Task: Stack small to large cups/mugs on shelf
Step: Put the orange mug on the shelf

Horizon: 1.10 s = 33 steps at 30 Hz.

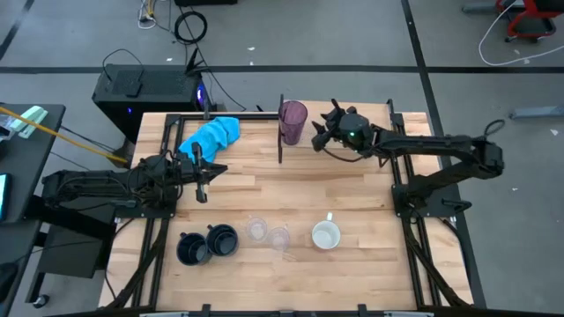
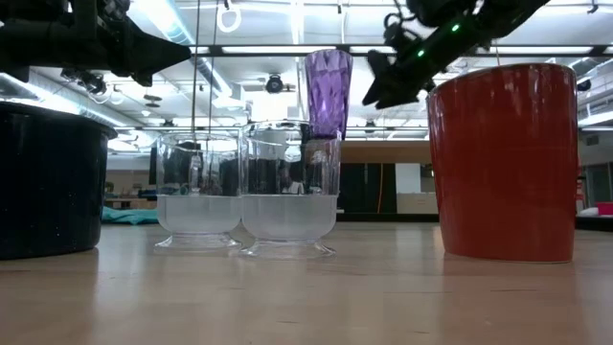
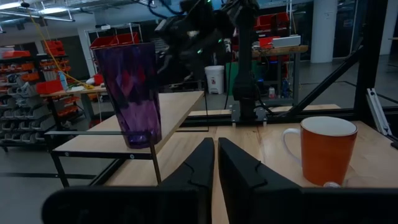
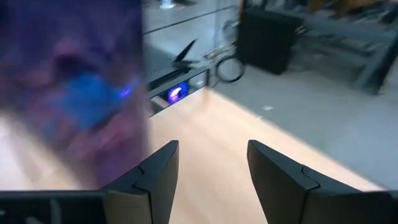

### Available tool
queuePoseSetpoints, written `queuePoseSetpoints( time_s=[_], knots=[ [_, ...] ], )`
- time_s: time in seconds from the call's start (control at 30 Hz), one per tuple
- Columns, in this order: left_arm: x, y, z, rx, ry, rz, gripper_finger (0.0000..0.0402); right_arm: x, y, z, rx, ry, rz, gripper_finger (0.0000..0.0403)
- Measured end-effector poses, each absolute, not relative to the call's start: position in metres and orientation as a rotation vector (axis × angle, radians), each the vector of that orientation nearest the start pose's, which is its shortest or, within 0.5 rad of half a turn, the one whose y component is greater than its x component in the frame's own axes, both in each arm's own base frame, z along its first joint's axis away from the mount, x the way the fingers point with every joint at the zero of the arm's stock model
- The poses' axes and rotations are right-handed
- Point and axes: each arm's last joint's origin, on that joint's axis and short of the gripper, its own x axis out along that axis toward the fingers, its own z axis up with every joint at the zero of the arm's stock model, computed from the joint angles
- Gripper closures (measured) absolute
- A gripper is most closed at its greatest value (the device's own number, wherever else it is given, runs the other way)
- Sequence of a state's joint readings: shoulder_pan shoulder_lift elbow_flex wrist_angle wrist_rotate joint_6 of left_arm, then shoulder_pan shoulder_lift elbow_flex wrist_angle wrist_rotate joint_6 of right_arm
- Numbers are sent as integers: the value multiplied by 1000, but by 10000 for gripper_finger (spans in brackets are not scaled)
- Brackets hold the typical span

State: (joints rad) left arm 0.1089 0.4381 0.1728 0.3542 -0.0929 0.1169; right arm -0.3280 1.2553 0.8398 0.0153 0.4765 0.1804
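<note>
The purple tumbler (image 1: 293, 121) stands upright by its base on the light-wood shelf (image 3: 177, 109) at the table's far side, next to the thin dark panel (image 1: 281, 132). My right gripper (image 1: 315, 134) is open just right of the tumbler; in the right wrist view (image 4: 211, 168) the tumbler (image 4: 68, 93) shows beside one finger, outside the gap. My left gripper (image 1: 207, 172) is shut and empty over the table's left middle. Two navy mugs (image 1: 207, 245), two clear glasses (image 1: 267, 234) and the orange mug (image 1: 326, 235) stand in a row near the front edge.
A blue cloth (image 1: 211, 136) lies at the far left of the table. The row of cups fills the near part of the table, with bare wood between it and the shelf. Dark frame rails run along both table sides.
</note>
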Motion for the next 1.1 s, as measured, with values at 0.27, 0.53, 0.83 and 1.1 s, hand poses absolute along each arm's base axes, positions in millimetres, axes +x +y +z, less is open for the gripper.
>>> queuePoseSetpoints(
  time_s=[0.27, 0.53, 0.83, 1.1],
  knots=[
    [128, 17, 218, 117, -77, 207, 363, 236, -58, 288, 187, 406, -577, 206],
    [128, 17, 218, 117, -77, 207, 371, 240, -10, 283, 229, 462, -406, 207],
    [128, 17, 218, 117, -77, 207, 365, 262, 25, 307, 209, 680, -333, 207],
    [128, 17, 218, 117, -76, 207, 364, 292, 61, 315, 198, 895, -218, 207]
  ],
)
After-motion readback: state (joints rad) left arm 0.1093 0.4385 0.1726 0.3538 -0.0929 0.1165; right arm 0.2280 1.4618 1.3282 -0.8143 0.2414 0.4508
